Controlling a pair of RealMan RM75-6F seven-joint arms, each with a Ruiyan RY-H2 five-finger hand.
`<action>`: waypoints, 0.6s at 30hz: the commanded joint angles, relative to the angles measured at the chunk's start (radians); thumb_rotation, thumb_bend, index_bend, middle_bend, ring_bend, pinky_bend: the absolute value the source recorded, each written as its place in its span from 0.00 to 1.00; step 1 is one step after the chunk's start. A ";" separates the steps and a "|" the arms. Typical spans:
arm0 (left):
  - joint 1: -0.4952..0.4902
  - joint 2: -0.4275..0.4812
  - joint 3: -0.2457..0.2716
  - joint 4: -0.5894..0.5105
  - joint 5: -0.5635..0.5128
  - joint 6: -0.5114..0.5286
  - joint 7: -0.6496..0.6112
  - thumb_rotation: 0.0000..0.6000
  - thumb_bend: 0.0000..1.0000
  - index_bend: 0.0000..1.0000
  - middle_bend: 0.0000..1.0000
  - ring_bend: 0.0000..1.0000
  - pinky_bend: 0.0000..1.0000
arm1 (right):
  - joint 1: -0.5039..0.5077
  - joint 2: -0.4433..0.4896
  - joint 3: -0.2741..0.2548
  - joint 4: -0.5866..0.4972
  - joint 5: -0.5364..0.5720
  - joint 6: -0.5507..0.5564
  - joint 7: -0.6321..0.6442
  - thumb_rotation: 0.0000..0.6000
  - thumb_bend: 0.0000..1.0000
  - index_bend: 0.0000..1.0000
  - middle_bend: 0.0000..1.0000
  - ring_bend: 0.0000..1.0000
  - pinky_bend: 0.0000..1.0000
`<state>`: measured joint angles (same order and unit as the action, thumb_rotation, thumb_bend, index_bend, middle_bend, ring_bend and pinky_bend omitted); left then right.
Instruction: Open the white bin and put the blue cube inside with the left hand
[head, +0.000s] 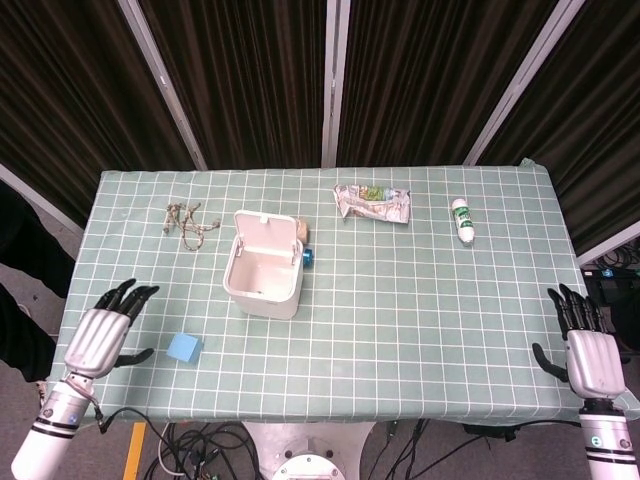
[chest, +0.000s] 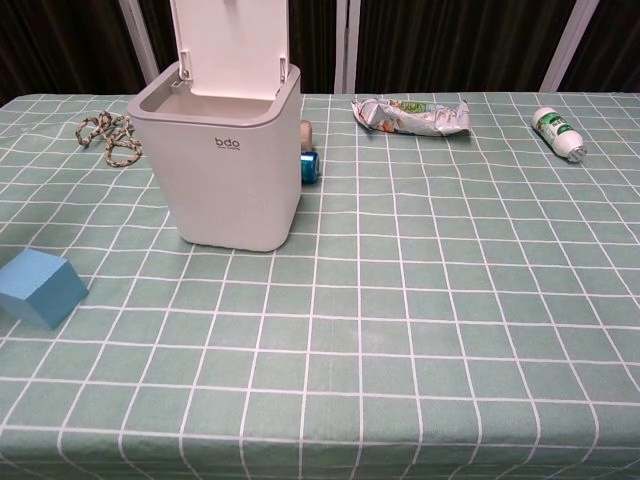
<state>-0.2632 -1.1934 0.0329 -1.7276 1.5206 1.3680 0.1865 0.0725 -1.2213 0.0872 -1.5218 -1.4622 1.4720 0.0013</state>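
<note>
The white bin (head: 265, 280) (chest: 228, 170) stands left of the table's middle with its lid (head: 267, 231) (chest: 231, 45) flipped up at the back, so the inside shows. The blue cube (head: 184, 347) (chest: 38, 288) lies on the cloth near the front left, apart from the bin. My left hand (head: 100, 335) hovers at the table's left front edge, left of the cube, fingers spread and holding nothing. My right hand (head: 585, 350) hangs off the table's right front corner, fingers apart and empty. Neither hand appears in the chest view.
A knotted rope (head: 187, 221) (chest: 108, 137) lies at the back left. A small blue-capped item (head: 309, 257) (chest: 309, 165) sits right behind the bin. A crumpled snack packet (head: 372, 203) (chest: 412, 115) and a small white bottle (head: 462, 219) (chest: 558, 132) lie at the back right.
</note>
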 joint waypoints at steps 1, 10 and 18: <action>0.005 -0.030 0.028 0.057 -0.009 -0.057 -0.043 1.00 0.07 0.13 0.16 0.06 0.21 | 0.003 0.010 0.002 -0.018 -0.005 0.003 -0.013 1.00 0.24 0.00 0.00 0.00 0.00; -0.023 -0.086 0.042 0.125 -0.001 -0.142 -0.067 1.00 0.09 0.17 0.20 0.08 0.24 | 0.006 0.010 0.000 -0.024 0.006 -0.010 -0.021 1.00 0.23 0.00 0.00 0.00 0.00; -0.030 -0.140 0.043 0.182 0.009 -0.164 -0.083 1.00 0.16 0.21 0.23 0.10 0.26 | 0.006 0.015 0.001 -0.022 0.012 -0.012 -0.018 1.00 0.23 0.00 0.00 0.00 0.00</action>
<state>-0.2911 -1.3291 0.0766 -1.5501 1.5272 1.2077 0.1057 0.0784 -1.2061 0.0880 -1.5442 -1.4506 1.4600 -0.0163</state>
